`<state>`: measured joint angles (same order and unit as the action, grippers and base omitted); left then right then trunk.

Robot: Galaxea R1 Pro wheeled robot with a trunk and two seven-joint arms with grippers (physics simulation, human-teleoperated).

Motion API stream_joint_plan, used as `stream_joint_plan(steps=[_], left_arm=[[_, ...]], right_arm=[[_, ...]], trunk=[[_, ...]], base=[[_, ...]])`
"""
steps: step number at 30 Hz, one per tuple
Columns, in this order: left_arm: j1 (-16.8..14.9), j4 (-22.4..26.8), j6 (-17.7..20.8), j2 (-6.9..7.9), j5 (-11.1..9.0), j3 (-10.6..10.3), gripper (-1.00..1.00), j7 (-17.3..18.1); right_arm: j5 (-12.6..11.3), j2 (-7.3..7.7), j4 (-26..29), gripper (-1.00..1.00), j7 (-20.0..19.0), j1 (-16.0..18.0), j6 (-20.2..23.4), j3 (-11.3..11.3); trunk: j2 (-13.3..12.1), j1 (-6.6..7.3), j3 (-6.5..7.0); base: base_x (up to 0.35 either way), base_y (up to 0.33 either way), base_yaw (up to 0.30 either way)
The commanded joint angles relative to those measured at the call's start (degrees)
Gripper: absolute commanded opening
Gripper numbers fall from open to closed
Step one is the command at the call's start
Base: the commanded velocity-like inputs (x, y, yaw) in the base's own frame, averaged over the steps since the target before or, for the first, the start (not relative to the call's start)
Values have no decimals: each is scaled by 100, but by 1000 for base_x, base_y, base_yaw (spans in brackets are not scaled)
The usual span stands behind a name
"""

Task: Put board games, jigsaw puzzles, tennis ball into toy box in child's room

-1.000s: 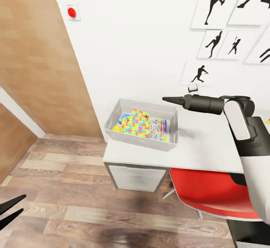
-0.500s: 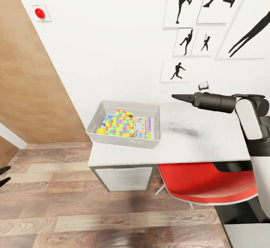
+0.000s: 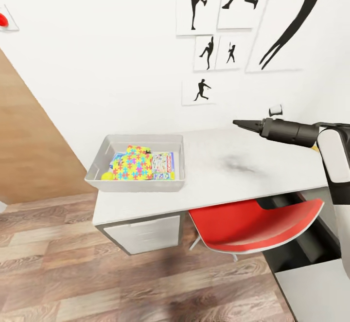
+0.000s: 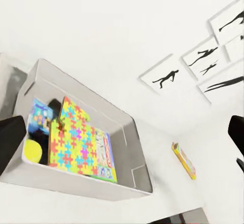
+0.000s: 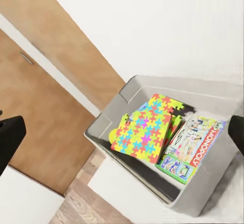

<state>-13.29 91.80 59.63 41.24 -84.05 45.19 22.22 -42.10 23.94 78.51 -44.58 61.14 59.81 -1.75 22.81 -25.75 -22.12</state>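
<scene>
Head view overlooks the table [image 3: 243, 166]; both wrist views share the toy box [image 4: 129, 132].

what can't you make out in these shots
- Blue board game: mostly covered by the jigsaw puzzles in the toy box; print unreadable.
- Second puzzle: under the top one, only part of its face shows in the right wrist view.
- Flat item on the table: too small to identify.
- Right gripper: jaws' opening unclear.
</scene>
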Motion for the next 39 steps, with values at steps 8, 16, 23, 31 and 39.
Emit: stream_joint_plan(steps=[8,16,23,31,39], left_arm=[[-1630,-72,4,637,-1480,-763,100,-1703],[-3064,-67,-51,735,-2789,-1829,100,-3324],[-4108,-69,-161,153,-3384,-3141,100,-4528],[-4679,-129,-228,-697,-3489,-3783,100,-5492],[-5008,-254,-249,-1452,-3381,-4089,100,-6244]], right_arm=[[36,43,-2,100,-8,-188,19,46],[41,78,-2,100,-6,-364,19,90],[43,213,-2,100,-6,-550,19,203],[43,290,-2,100,-10,-716,19,331],[48,322,1,100,-24,-776,19,621]], trunk=[[11,-3,-10],[11,-3,-10],[11,-3,-10],[11,-3,-10],[11,-3,-10]], base=[[0,0,-285],[0,0,-286],[0,0,-286],[0,0,-286],[0,0,-286]])
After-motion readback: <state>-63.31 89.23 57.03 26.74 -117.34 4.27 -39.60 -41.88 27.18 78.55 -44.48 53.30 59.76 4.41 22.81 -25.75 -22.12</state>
